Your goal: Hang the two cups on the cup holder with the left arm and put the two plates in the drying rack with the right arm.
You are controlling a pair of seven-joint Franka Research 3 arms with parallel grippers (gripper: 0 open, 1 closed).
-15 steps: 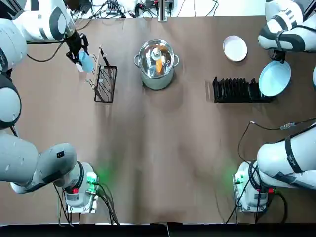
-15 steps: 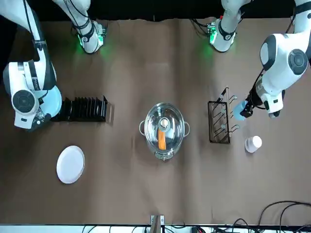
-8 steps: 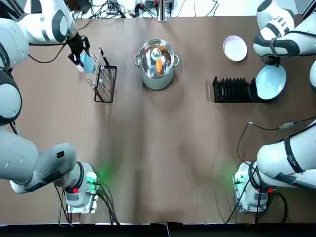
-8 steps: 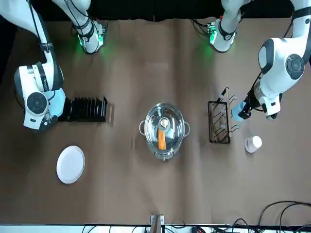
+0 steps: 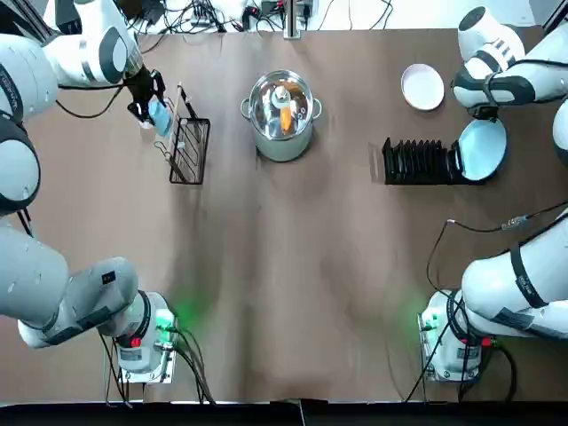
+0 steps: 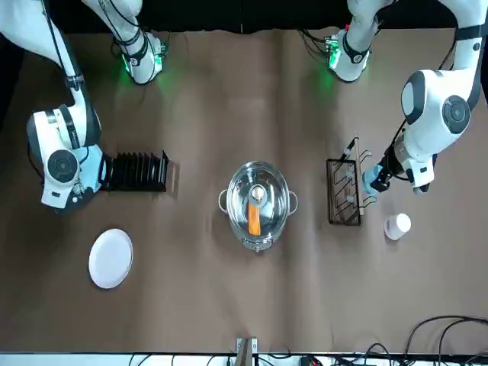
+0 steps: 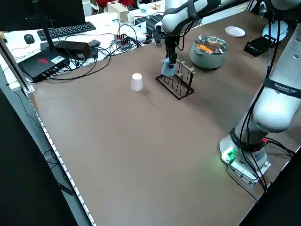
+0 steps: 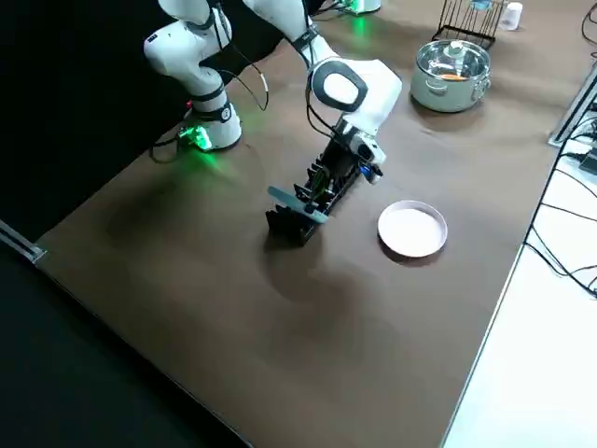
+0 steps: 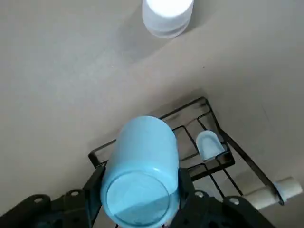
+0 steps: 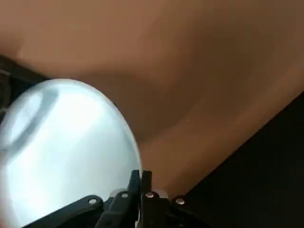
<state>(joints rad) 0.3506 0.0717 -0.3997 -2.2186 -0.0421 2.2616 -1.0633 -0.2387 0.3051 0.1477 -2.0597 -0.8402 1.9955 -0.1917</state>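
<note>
A steel pot [image 5: 281, 115] with an orange item inside stands mid-counter between the cup holder [image 5: 186, 138] and the drying rack [image 5: 420, 161], well apart from both. White plate [image 5: 422, 86] lies flat on the far side of the rack, near it but not touching. White cup [image 6: 397, 226] sits upside down on the counter [image 5: 293, 266], near the holder on its outer side; in the left side view it stands alone on bare surface [image 7: 136, 81]. Left end effector [image 5: 147, 99] is clamped on the light blue cup [image 5: 159, 114], fingers on either side of the cup body, the cup held just beside the holder's wooden bar; the left wrist view shows the cup [image 9: 141, 178] above the wire frame, near one peg. Whether it touches the peg cannot be told. The left arm reaches across from the counter's outer edge. Right end effector [image 5: 484, 114] pinches the rim of the light blue plate [image 5: 481, 149], fingers nearly closed on the thin edge; the plate is tilted at the rack's outer end, its lower edge at the last slots. Counter is covered in brown cloth. Cables run along the far edge; a keyboard [image 7: 66, 30] and dark boxes sit on a side desk.
</note>
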